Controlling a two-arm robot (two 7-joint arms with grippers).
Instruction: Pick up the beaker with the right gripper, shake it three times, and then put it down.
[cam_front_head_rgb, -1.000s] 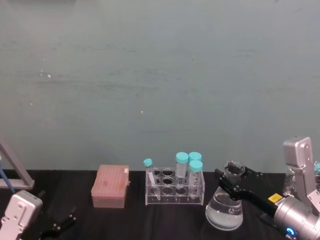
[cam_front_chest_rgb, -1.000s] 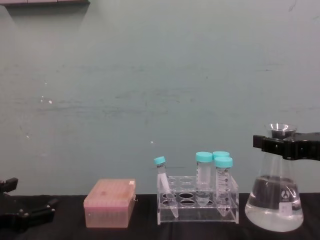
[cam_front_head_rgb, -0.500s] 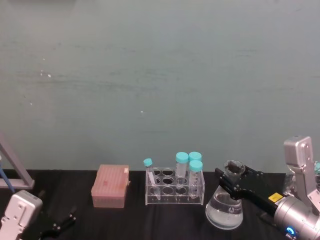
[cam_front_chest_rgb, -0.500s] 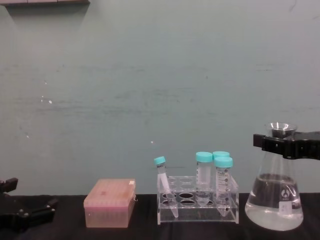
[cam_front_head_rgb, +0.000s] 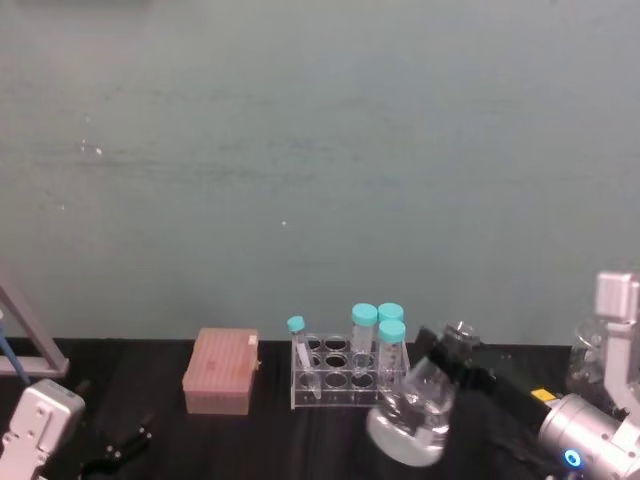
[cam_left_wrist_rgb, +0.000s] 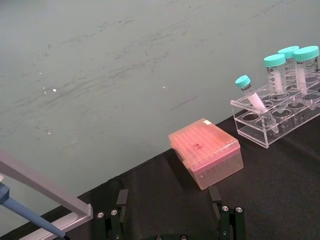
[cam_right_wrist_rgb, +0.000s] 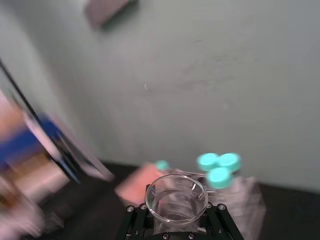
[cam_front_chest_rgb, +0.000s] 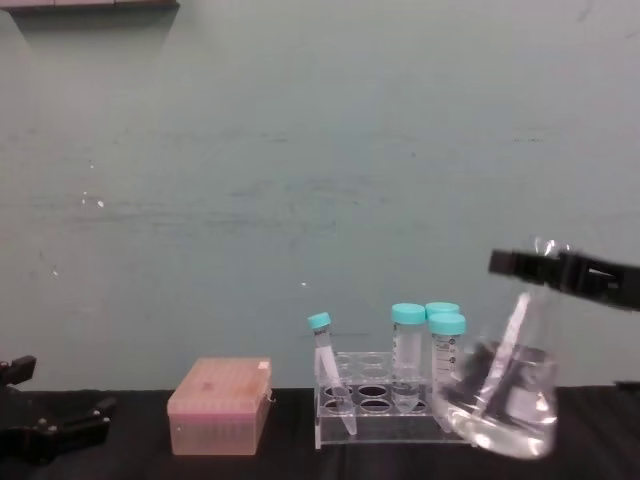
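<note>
The beaker (cam_front_chest_rgb: 500, 400), a smooth clear glass conical flask with a wide base and narrow neck, hangs tilted just right of the clear acrylic tube rack (cam_front_chest_rgb: 380, 425). Its base is swung toward the rack and its clear liquid sits aslant. The black, blocky right gripper (cam_front_chest_rgb: 540, 266) clamps the neck below the flared rim. Half a second ago the beaker hung upright, farther from the rack. The black left gripper (cam_left_wrist_rgb: 170, 225) sits low, well left of the rack, with its jaws spread wide.

No text can be read; the tubes' (cam_front_chest_rgb: 446, 352) scale marks and the right arm's yellow sticker (cam_front_head_rgb: 541, 396) are illegible
</note>
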